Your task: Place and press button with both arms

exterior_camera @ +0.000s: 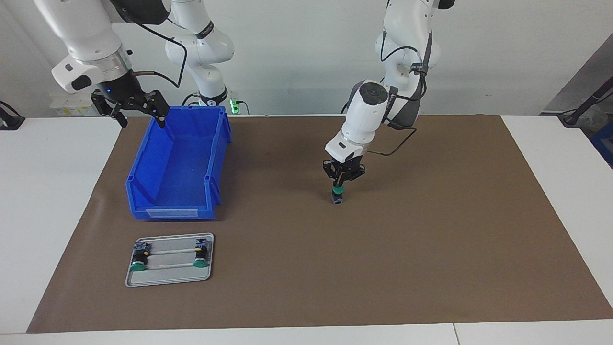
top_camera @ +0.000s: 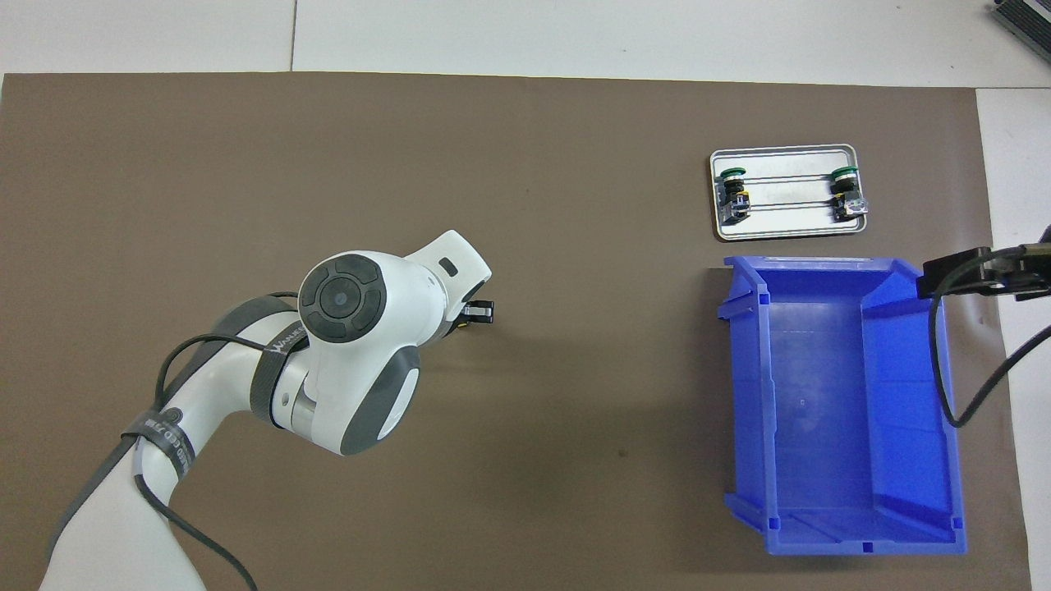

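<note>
My left gripper point(exterior_camera: 339, 187) points straight down over the middle of the brown mat point(exterior_camera: 431, 239), shut on a button point(exterior_camera: 338, 198) by its green cap. The button hangs upright with its bluish end at or just above the mat; I cannot tell whether it touches. In the overhead view the left wrist point(top_camera: 353, 328) hides the button, and only a black finger point(top_camera: 479, 312) pokes out. My right gripper point(exterior_camera: 142, 120) hangs open and empty in the air over the blue bin's point(exterior_camera: 172, 212) end farthest from the robots; part of the right gripper point(top_camera: 981, 273) shows over the bin's wall.
A small metal tray point(exterior_camera: 170, 279) lies on the mat farther from the robots than the blue bin point(top_camera: 862, 543), with two green-capped buttons point(exterior_camera: 139, 261) point(exterior_camera: 201, 257) lying on it at its two ends. White tabletop borders the mat.
</note>
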Controlling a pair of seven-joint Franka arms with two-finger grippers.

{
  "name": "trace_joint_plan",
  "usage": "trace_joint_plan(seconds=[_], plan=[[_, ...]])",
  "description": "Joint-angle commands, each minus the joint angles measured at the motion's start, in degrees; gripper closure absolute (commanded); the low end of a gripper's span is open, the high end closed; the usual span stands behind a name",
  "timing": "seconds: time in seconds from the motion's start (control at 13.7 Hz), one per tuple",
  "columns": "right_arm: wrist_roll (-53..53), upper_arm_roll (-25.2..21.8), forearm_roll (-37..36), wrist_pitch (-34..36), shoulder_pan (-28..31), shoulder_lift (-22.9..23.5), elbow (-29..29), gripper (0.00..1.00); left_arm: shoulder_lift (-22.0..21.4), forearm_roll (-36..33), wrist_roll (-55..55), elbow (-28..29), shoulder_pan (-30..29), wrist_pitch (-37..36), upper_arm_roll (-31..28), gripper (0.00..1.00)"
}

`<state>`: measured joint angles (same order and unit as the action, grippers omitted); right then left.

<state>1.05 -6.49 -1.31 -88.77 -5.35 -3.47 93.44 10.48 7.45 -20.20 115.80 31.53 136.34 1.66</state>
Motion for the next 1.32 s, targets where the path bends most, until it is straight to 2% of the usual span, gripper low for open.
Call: trace_joint_plan(seconds=[0.0, 0.22, 1.24], plan=[[-0.26, 0.25, 0.69, -0.35, 0.34, -1.36, 1.4, 0.0, -0.19, -1.21, 0.42, 0.83, 0.82, 1.48, -0.87, 0.84], [-0.34, 0.25, 0.69, -0.35, 0.34, -1.36, 1.4, 0.0, -0.11, -1.21, 0.42, 0.92, 0.82, 1.39, -0.87, 0.94], [-0.25, 0.25, 0.69, -0.35, 0.34, -1.36, 1.4, 0.0, 2.44, -1.56, 1.39, 1.18, 1.17, 3.15, -0.87, 0.96]])
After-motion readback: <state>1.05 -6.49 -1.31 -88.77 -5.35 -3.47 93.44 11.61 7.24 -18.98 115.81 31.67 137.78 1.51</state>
